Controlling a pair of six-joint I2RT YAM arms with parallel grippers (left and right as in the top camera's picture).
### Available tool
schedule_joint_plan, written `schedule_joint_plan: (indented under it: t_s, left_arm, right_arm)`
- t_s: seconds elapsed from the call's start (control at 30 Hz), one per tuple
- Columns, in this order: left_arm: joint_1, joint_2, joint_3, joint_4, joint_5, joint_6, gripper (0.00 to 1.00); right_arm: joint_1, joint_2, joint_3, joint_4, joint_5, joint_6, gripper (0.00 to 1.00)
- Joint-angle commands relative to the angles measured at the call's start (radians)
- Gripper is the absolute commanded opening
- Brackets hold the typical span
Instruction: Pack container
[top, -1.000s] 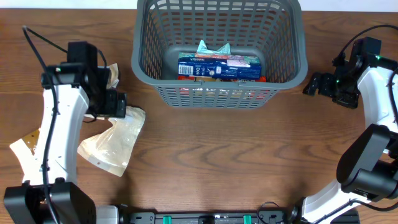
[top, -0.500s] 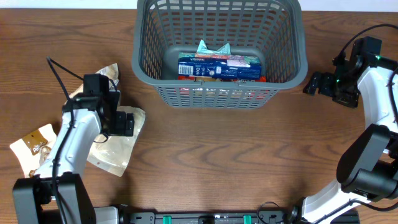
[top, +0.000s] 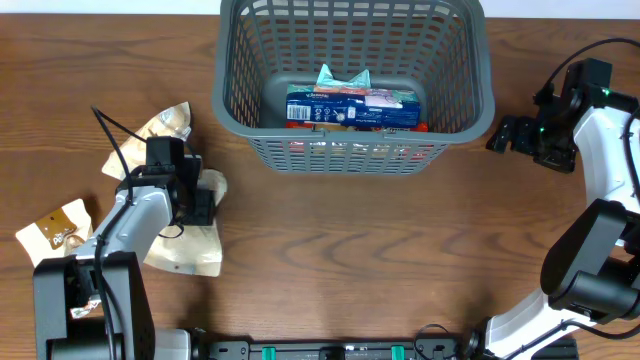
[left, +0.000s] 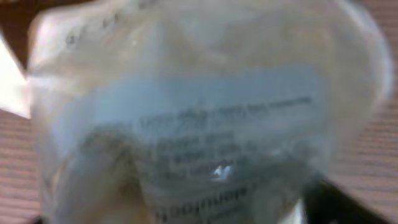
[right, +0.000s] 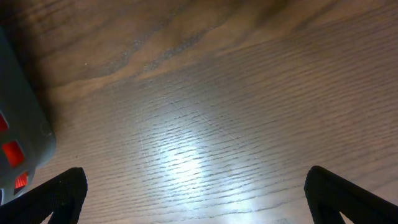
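Overhead: container (top: 352, 152) sits at the far middle of the worktop (top: 380, 250). A blue packet (top: 350, 107) lies flat on its floor with a teal packet (top: 343, 77) behind it.

Left end effector (top: 208, 195) is low over a pale pouch (top: 190, 248) on the left of the worktop. A second pouch (top: 165, 124) lies just beyond it, and a small card-like packet (top: 55, 228) lies near the left edge.

Left wrist view is filled by the pouch (left: 199, 124), blurred, with printed lines on it. No fingers show, so I cannot tell the spread.

Right end effector (top: 498, 136) is just off the container's right side. Only the right wrist view shows its fingertips (right: 62, 193) set wide apart over bare wood, holding nothing, with the container's grey corner (right: 22, 106) at far left.
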Motion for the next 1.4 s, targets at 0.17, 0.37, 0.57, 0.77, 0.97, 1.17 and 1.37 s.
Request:
schedule_joint_plan:
  t_s: [0.17, 0.37, 0.57, 0.77, 0.97, 1.17, 1.37]
  left_arm:
    - [0.004, 0.013, 0.012, -0.055, -0.004, -0.052, 0.10]
    - [0.004, -0.090, 0.092, -0.174, -0.004, -0.069, 0.06]
    - [0.004, -0.262, 0.224, -0.288, -0.005, -0.069, 0.06]
    - [0.004, -0.370, 0.401, -0.378, -0.005, -0.106, 0.06]
    - [-0.025, -0.375, 0.636, -0.411, 0.064, -0.157, 0.06]
    - [-0.129, -0.318, 0.929, -0.339, 0.160, -0.174, 0.06]
    - [-0.297, -0.179, 1.136, -0.216, 0.259, -0.057, 0.06]
  right_arm:
    - [0.007, -0.002, -0.003, 0.002, -0.008, -0.013, 0.99]
    - [0.007, -0.002, -0.003, 0.002, -0.008, -0.020, 0.99]
    - [0.007, -0.001, -0.003, 0.008, -0.008, -0.019, 0.99]
    - [0.007, -0.002, -0.003, 0.010, -0.008, -0.020, 0.99]
    - [0.007, -0.001, -0.003, 0.010, -0.008, -0.027, 0.99]
    - [0.007, -0.001, -0.003, 0.011, -0.008, -0.027, 0.99]
    - [0.007, -0.001, -0.003, 0.013, -0.008, -0.027, 0.99]
